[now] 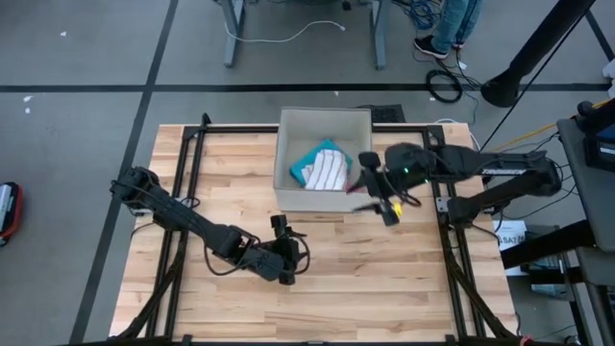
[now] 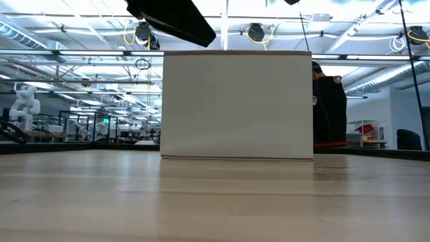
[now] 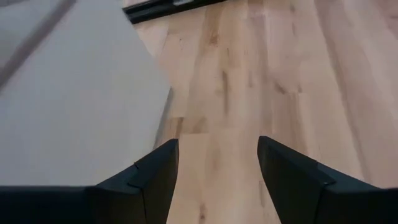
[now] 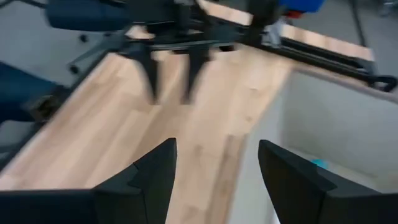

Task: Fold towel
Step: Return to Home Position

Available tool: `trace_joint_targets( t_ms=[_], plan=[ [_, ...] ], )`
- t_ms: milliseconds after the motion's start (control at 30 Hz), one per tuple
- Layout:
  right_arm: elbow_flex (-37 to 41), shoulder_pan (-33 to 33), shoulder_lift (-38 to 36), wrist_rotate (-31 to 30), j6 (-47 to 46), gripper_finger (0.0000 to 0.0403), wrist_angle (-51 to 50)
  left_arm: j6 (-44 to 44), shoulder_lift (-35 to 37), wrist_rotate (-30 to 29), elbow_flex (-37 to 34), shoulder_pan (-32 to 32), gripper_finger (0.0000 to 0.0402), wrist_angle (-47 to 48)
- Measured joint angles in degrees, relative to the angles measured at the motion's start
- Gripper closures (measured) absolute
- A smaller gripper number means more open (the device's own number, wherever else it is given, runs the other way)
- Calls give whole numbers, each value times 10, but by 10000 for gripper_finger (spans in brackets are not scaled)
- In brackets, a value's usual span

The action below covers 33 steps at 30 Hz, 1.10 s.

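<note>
One white towel (image 1: 322, 171), folded, on a teal cloth, in organizer (image 1: 324, 113), upper centre. Likely soft, light, limp; best pinched at a folded edge. Left gripper (image 3: 217, 152), lower centre, spread, empty; right gripper (image 4: 217, 152), beside organizer, likewise.

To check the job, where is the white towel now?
High view: the white towel lies inside the laundry organizer, top middle, beside a teal cloth, left of the right pincer.

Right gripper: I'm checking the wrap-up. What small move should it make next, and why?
Probably pull the right gripper back from the box, toward its own side: the towel already lies inside, and both it and the left gripper are open and empty.
</note>
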<state>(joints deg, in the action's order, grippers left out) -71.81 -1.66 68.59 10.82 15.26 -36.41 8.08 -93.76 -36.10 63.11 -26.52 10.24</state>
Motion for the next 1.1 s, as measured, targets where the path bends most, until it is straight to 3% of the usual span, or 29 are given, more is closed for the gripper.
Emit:
trace_joint_targets(
  t_ms=[100, 267, 467, 633, 833, 1100],
  plan=[
    [0, 48, -12, -11, -20, 190, -14, -7, 0, -51, 0, -7, 175, 2],
    [0, 134, -46, -89, -33, 190, -16, -66, 0, -144, 0, -23, 175, -4],
    [10, 219, -109, -169, -82, 190, -20, -104, 0, -155, 0, -22, 175, -8],
    [71, 287, -183, -259, -139, 190, -14, -134, 0, -155, 0, -5, 175, -14],
    [197, 343, -267, -303, -197, 190, 100, -211, 11, -69, 0, 45, 175, -72],
    [349, 381, -301, -321, -160, 190, 316, -235, 72, 64, 1, 148, 175, -112]
  ],
)
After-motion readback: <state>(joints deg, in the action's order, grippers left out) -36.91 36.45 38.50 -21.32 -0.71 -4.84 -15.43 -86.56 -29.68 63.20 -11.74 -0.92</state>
